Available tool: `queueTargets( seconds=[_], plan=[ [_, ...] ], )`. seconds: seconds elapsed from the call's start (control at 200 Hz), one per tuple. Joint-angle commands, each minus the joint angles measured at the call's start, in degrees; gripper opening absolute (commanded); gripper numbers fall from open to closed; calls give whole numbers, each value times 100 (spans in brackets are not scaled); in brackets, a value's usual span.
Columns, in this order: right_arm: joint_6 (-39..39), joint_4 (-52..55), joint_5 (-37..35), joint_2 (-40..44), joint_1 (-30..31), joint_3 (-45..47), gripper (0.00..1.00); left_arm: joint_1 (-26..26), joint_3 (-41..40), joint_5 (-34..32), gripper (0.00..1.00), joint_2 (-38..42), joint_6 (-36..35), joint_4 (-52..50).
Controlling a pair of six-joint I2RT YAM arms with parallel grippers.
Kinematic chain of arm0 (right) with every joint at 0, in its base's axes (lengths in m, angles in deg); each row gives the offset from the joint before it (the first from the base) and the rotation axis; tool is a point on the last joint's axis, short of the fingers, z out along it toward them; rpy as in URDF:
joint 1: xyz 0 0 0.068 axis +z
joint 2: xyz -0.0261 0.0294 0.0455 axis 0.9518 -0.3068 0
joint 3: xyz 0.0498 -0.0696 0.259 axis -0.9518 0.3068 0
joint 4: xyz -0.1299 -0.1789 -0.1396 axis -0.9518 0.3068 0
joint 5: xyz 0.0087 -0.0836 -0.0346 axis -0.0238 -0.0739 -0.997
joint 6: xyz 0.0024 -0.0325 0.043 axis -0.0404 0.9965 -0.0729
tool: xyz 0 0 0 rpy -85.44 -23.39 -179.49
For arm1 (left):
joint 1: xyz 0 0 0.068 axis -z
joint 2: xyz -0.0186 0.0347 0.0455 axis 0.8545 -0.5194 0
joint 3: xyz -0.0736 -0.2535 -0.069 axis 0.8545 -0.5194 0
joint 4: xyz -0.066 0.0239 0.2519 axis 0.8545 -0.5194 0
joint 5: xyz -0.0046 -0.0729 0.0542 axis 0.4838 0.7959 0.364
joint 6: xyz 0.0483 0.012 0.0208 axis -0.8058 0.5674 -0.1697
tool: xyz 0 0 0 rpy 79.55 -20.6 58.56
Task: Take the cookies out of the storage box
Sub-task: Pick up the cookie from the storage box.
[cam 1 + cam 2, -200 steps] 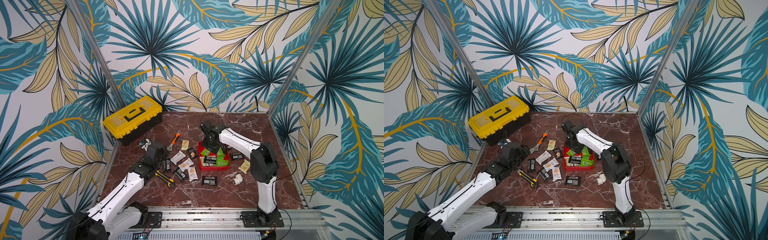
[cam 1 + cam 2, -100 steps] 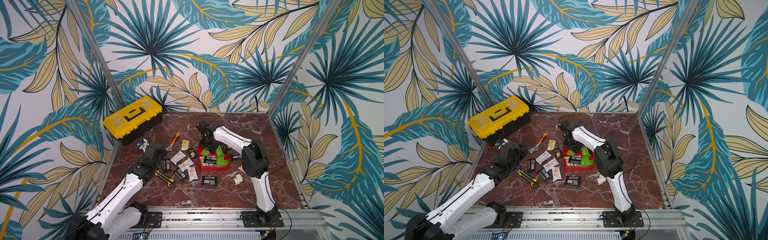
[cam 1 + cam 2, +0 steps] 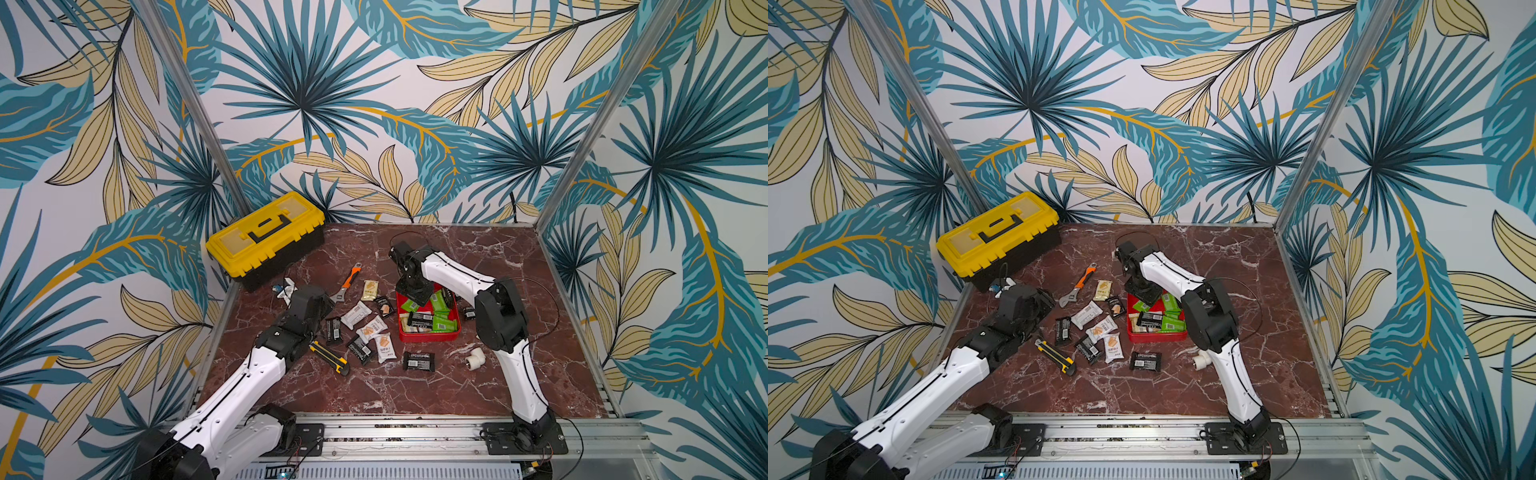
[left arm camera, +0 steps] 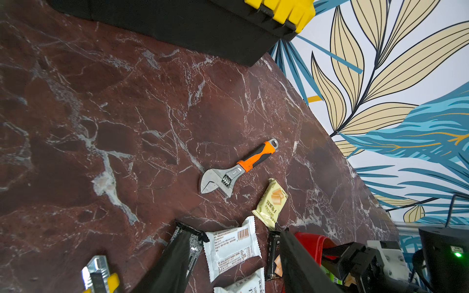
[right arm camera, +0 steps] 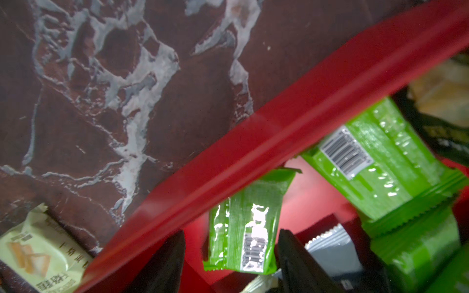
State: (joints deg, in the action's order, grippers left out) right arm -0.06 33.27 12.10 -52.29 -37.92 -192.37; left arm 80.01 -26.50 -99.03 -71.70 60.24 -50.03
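Cookies [image 3: 444, 325] crowd the red box [image 3: 428, 336]; right claw [image 5: 231, 232] apart, straddling a green packet [image 5: 243, 215]; left claw [image 4: 235, 234] apart above worktop [image 3: 374, 395].

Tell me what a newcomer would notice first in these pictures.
The yellow toolbox at the far left corner of the table stands out first, against the leaf-printed walls. Next comes the red box mid-table, holding green cookies, with other packets scattered to its left. The right gripper hangs open astride one green packet in the box.
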Motion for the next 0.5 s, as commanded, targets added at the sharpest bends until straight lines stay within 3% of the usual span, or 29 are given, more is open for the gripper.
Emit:
queueTargets(
  seconds=[0.0,0.496],
  plan=[
    [36,210,-166,-148,10,-88,63,-46,-143,-104,61,65,9,-68],
    [46,203,-230,-339,-8,-102,55,-47,-135,-106,61,54,36,-56]
  ],
)
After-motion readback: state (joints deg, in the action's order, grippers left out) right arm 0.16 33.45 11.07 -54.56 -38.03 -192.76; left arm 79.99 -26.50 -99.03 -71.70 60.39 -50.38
